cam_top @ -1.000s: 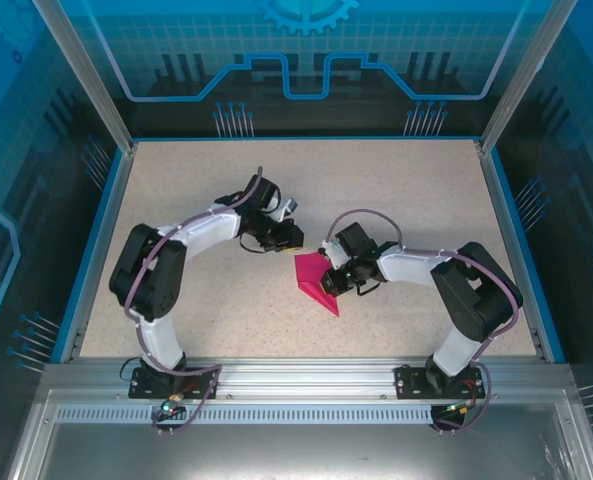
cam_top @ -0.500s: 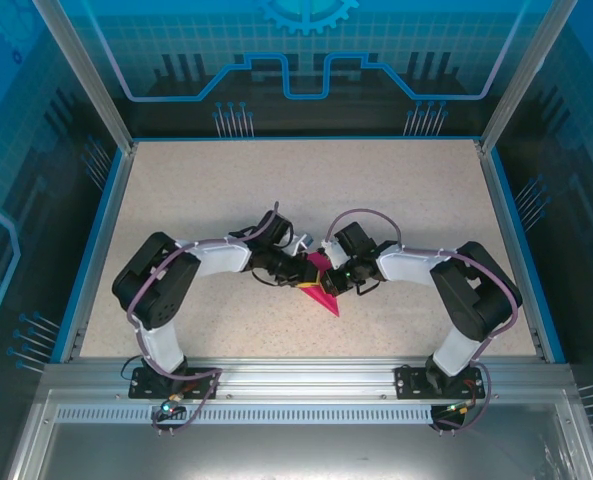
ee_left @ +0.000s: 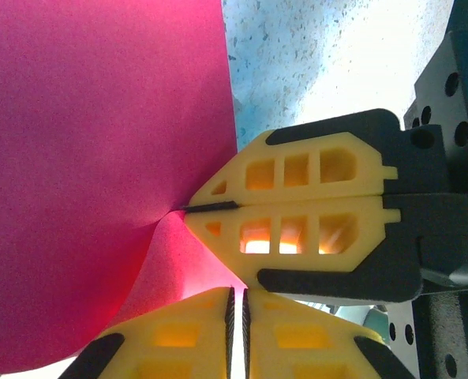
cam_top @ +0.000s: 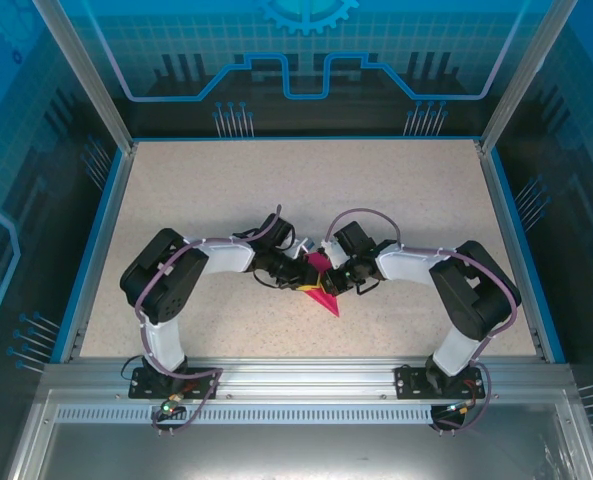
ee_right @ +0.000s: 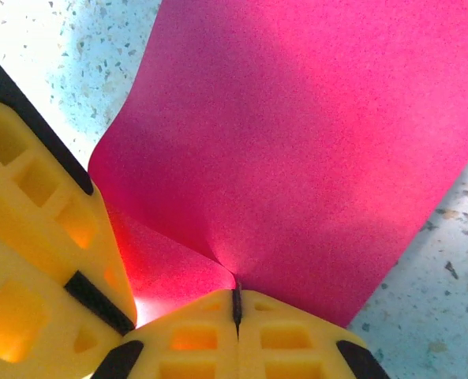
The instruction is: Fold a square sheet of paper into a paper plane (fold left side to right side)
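Observation:
The square sheet of paper (cam_top: 323, 294) is a magenta creased triangle at the table's middle, its point toward the near edge. My right gripper (cam_top: 329, 279) is shut on its upper part, and in the right wrist view the gripper (ee_right: 236, 294) pinches a raised crease of the paper (ee_right: 312, 142). My left gripper (cam_top: 304, 273) meets it from the left. In the left wrist view my left gripper (ee_left: 240, 294) is closed to a hair-thin slit, tips against a lifted flap of the paper (ee_left: 99, 158). There the right gripper (ee_left: 188, 210) clamps the fold just above.
The speckled beige table (cam_top: 196, 190) has a blue raised rim (cam_top: 104, 220) on three sides. An aluminium rail (cam_top: 296, 375) carries both arm bases at the near edge. The two arms arc inward, wrists almost touching.
My left arm swung in from the back left and down to the paper, ending tip to tip with the right gripper. The right gripper and the paper stayed put.

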{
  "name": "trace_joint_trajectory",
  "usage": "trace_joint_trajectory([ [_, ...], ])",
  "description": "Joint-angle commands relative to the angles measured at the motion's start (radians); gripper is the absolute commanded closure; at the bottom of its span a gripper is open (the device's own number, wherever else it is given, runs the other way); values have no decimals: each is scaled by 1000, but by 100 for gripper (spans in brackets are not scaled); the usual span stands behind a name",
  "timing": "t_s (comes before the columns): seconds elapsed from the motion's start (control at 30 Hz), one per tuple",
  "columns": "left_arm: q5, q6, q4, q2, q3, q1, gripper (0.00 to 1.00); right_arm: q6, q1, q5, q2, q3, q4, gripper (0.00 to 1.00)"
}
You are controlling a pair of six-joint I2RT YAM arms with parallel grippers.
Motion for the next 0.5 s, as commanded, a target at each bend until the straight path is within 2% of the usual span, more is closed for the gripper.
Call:
trace_joint_trajectory([
  [0.0, -96, 23, -49, 70, 0, -8, 87, -10, 19, 38, 55, -14, -75, 100],
  [0.47, -111, 14, -18, 44, -32, 12, 88, -8, 19, 30, 56, -14, -72, 100],
])
